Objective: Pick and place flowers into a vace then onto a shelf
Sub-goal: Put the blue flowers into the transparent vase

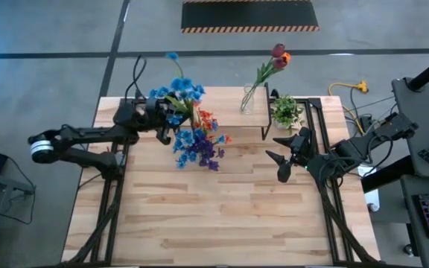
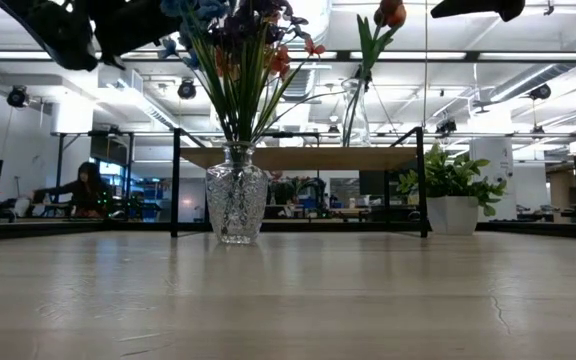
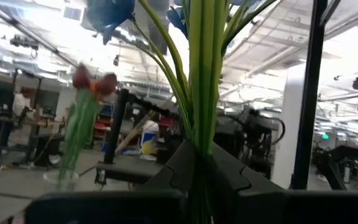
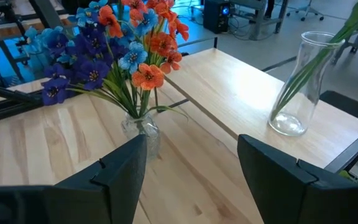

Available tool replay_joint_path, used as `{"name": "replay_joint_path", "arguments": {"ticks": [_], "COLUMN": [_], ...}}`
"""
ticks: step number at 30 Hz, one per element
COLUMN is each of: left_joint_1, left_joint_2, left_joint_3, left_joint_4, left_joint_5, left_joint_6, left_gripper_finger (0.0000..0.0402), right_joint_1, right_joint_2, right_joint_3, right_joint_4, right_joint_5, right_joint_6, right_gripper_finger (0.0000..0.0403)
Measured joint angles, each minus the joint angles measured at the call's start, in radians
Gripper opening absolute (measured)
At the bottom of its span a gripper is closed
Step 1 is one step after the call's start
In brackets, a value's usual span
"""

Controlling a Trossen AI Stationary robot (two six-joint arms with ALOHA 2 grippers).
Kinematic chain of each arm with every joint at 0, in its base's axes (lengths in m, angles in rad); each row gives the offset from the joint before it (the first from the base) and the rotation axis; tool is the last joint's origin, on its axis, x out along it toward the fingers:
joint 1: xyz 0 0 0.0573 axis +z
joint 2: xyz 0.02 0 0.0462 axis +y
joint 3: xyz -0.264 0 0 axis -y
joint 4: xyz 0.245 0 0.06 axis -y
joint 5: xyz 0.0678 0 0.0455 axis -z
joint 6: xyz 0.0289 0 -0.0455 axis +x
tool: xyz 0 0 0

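Observation:
My left gripper [image 1: 171, 119] [image 3: 201, 174] is shut on a bunch of blue flowers [image 1: 176, 92], held above and just left of a cut-glass vase [image 2: 236, 205] that stands on the table and holds orange, blue and purple flowers [image 4: 126, 46]. The shelf [image 2: 308, 158] stands behind it, and on it is a tall clear vase [image 4: 297, 84] with dark red tulips [image 1: 278, 56]. My right gripper [image 1: 277, 158] [image 4: 191, 162] hovers open to the right of the cut-glass vase, touching nothing. My left gripper pinches the green stems [image 3: 202, 134] of the blue flowers between its two fingers, several stems together. The fingers lie across the stems, coming level from the table's left. The blue heads [image 3: 107, 15] stand above the fingers; the gripper hides the stems' lower ends.
A small leafy potted plant [image 1: 285, 112] [image 2: 450, 190] in a white pot sits at the shelf's right end. The near half of the tabletop [image 1: 222, 216] is bare wood. People sit at desks in the room beyond the table.

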Motion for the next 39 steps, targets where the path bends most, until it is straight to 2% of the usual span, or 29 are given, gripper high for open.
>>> {"name": "replay_joint_path", "arguments": {"ticks": [10, 18, 23, 33, 39], "left_joint_1": [-0.027, -0.032, -0.039, -0.058, -0.065], "left_joint_2": [0.064, 0.084, 0.080, 0.126, 0.192], "left_joint_3": [-0.020, -0.104, -0.136, -0.145, -0.146], "left_joint_4": [0.020, 0.195, 0.216, 0.223, 0.322], "left_joint_5": [0.010, 0.006, -0.005, -0.039, -0.040], "left_joint_6": [0.003, -0.024, -0.023, -0.014, -0.015], "left_gripper_finger": [0.0006, 0.0006, 0.0006, 0.0006, 0.0006], "right_joint_1": [0.000, 0.000, 0.000, 0.000, 0.000], "right_joint_2": [0.000, 0.000, 0.000, 0.000, 0.000], "right_joint_3": [0.000, -0.002, -0.002, -0.002, -0.002], "right_joint_4": [-0.001, -0.001, -0.002, -0.001, 0.002], "right_joint_5": [0.000, -0.001, -0.001, -0.001, -0.001], "right_joint_6": [0.000, 0.000, 0.000, 0.003, 0.004], "right_gripper_finger": [0.0242, 0.0242, 0.0242, 0.0242, 0.0242]}}
